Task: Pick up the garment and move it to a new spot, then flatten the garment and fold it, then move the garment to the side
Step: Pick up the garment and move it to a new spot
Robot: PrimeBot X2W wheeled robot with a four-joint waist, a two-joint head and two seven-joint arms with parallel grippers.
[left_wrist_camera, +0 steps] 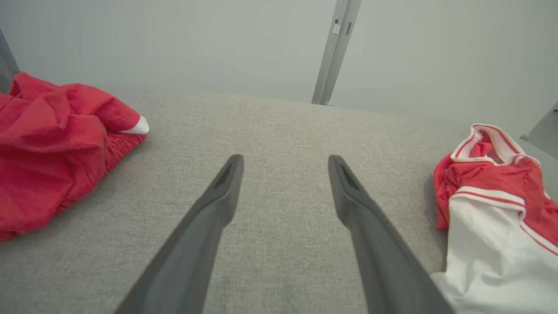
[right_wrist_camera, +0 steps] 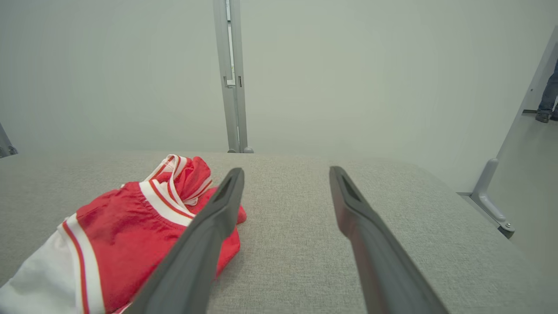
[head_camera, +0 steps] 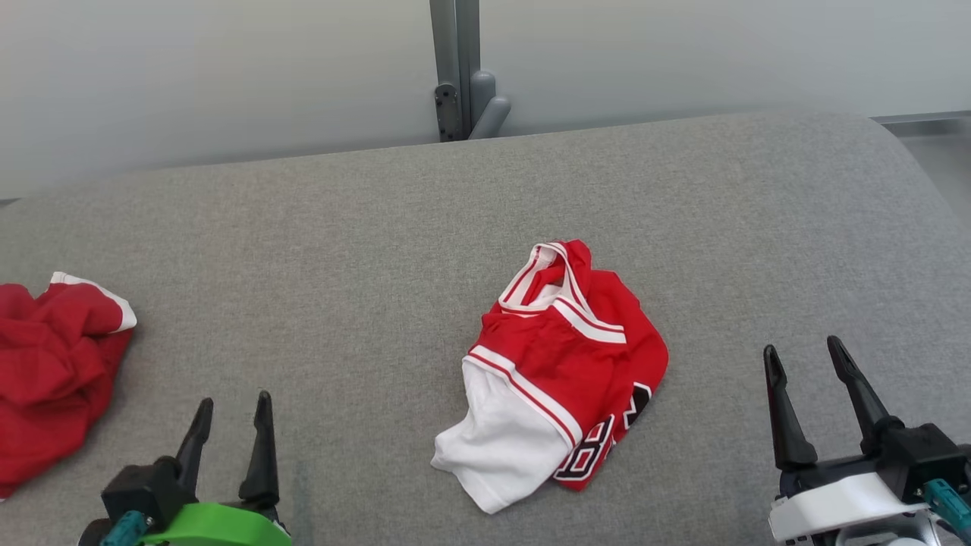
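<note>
Grey woven fabric covers the tabletop (head_camera: 318, 250), which runs back to a pale wall with a grey metal post (head_camera: 455, 68) at its far edge.

We find the garment (head_camera: 561, 371), a red and white jersey with striped trim and dark numerals, lying crumpled a little right of the middle. Its white part lies toward the robot and its collar toward the wall. Neither arm touches it.

The left gripper (head_camera: 234, 400) sits at the near left over bare fabric, its jaws apart with nothing between them. The right gripper (head_camera: 802, 347) sits at the near right, its jaws likewise apart and empty. In the head view it is well apart from the garment. Bare fabric alone separates each gripper from the garment.

We note a second red cloth (head_camera: 53, 371), bunched, with a white cuff showing, at the tabletop's left edge. It is near the left gripper but apart from it, and well apart from the garment.

In the right wrist view a person's foot and lower leg (right_wrist_camera: 548, 104) stand on the floor at the far right.
</note>
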